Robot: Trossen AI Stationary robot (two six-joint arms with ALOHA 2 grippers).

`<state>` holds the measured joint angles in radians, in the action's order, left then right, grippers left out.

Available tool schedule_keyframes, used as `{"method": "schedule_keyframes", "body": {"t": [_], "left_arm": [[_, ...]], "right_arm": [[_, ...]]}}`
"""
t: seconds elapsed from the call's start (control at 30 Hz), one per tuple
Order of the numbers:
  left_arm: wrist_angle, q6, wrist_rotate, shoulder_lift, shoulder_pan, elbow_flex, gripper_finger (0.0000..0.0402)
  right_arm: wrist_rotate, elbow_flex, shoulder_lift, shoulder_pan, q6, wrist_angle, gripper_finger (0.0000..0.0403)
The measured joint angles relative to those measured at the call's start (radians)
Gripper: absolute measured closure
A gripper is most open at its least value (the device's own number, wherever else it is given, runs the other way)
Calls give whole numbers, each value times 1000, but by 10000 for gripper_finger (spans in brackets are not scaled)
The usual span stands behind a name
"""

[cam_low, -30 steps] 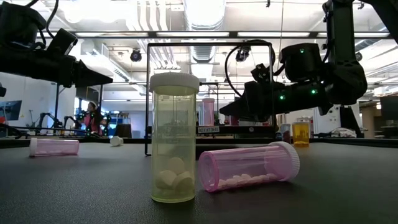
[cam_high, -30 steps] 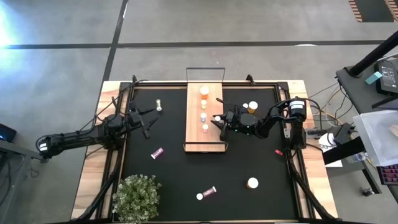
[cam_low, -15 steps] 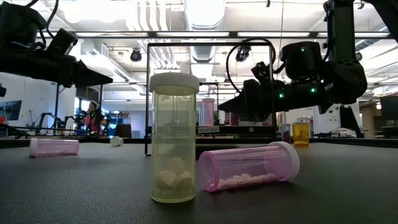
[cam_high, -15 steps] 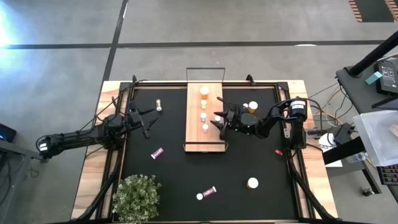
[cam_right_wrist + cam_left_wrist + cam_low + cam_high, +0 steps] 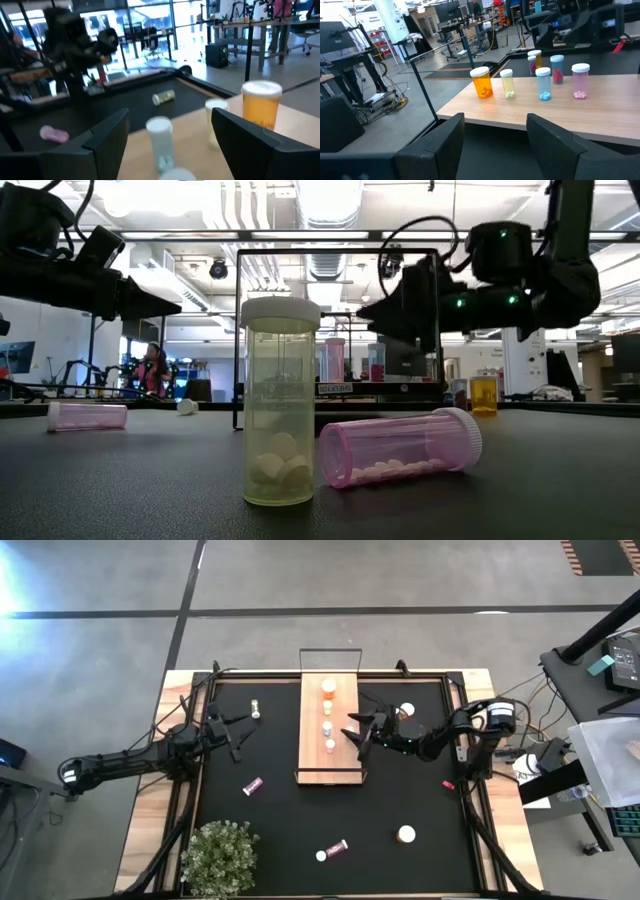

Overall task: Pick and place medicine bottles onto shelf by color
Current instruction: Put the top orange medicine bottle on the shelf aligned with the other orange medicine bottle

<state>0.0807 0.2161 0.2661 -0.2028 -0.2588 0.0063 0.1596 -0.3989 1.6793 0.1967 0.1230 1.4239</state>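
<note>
A second earlier the right gripper [image 5: 358,732] had been clenched over the right edge of the shelf [image 5: 345,762]. Since then its jaws had spread apart and the arm had drawn back to the right, so that its fingertips hung just over that edge with nothing between its fingers. That read as a release: one more bottle had probably been left on the wood, most likely the one [image 5: 556,68] standing closest behind the front row in the left wrist view. The row itself held an orange bottle [image 5: 481,82], a pale yellow one [image 5: 507,83], a blue-tinted one [image 5: 543,84] and a pink one [image 5: 580,81], all upright. The left gripper [image 5: 237,738] waited over the black mat [image 5: 280,820] to the left of the shelf, jaws apart and empty. Much sorting remained, since several bottles were on the mat, including a lying pink bottle [image 5: 252,784] and an amber bottle [image 5: 405,712] beside the right arm.
</note>
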Motion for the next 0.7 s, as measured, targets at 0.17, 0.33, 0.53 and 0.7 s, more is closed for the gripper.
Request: {"method": "schedule_keyframes", "body": {"t": [0.17,0.33,0.53,0.7], "left_arm": [[0,0,0,0,0,0,203],[0,0,0,0,0,0,203],[0,0,0,0,0,0,203],[0,0,0,0,0,0,203]], "right_arm": [[1,19,-113,0,40,-62,129],[138,21,-262,0,47,-303,129],[344,3,-452,16,171,-697,129],[420,-18,-556,45,281,-946,129]]}}
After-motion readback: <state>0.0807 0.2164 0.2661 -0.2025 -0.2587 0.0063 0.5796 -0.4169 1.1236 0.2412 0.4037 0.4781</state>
